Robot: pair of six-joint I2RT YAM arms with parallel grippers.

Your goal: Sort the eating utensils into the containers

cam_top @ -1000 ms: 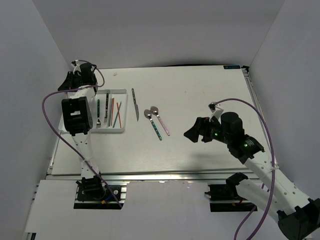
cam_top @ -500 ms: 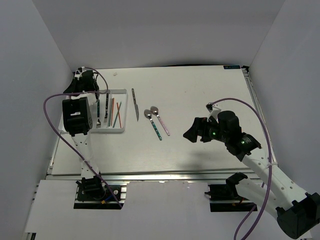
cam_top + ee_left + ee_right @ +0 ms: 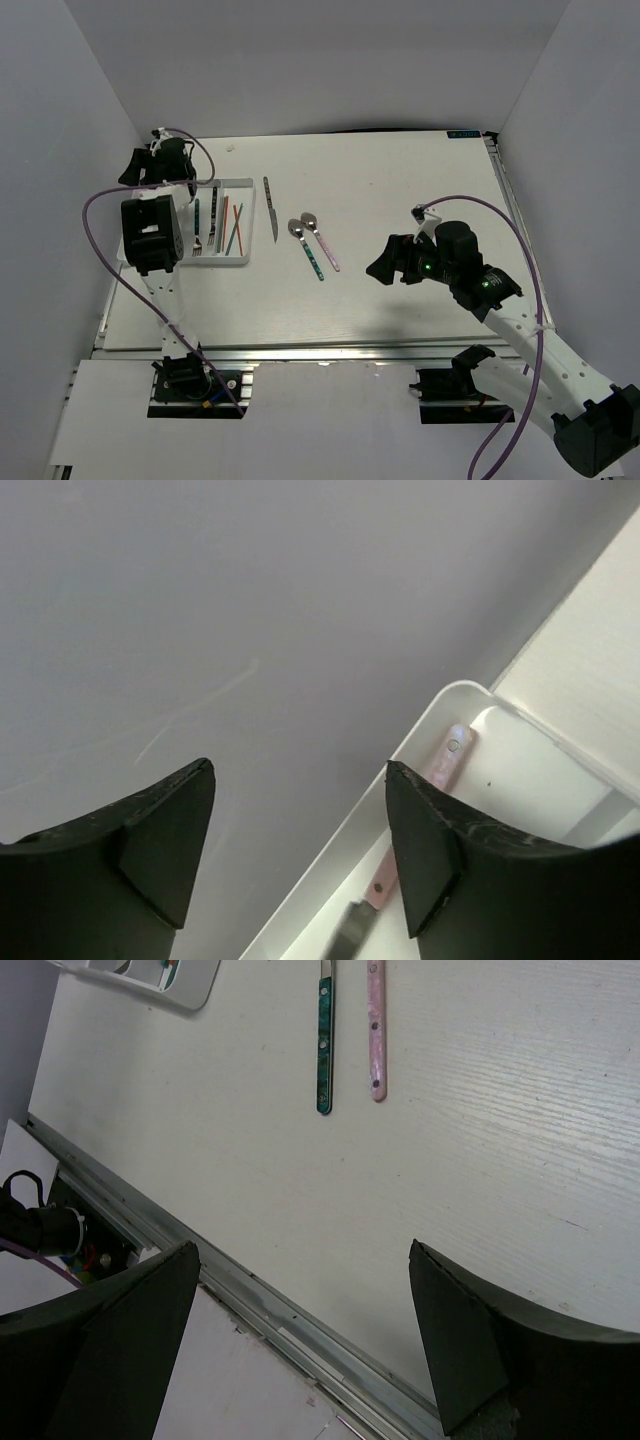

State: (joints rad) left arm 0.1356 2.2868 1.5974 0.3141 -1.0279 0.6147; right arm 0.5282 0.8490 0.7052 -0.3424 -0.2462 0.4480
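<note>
**A:** left gripper just let go. Its jaws were pinched nearly shut a second ago; now they stand wide apart with nothing between them.

**B:** Where's the piece?

**A:** The pink-handled utensil lies in the tray, in the slot at its far left corner, handle end close to the corner wall. The working end runs off the wrist view, so I can't tell if it's a knife or a fork.

**B:** Is the gripper clear of it?

**A:** Looks so. The fingers sit above that tray corner and face mostly the wall. No contact visible.

**B:** Right side?

**A:** The right gripper has barely shifted. Its jaws are fully spread and empty, and it hangs over the table well right of the tray.

**B:** What's still out?

**A:** Three pieces:
- The dark knife is just right of the tray.
- The teal-handled spoon and pink-handled spoon lie side by side further right, between the tray and the right gripper.

Red and green chopsticks are already in the tray's right-hand slots.

**B:** So?

**A:** My read is that's one more drop done. Left is free to back out, and the knife is the piece nearest its side of the tray. Right is near the spoon handles, likely its pick. The task is well along but not finished.
</note>
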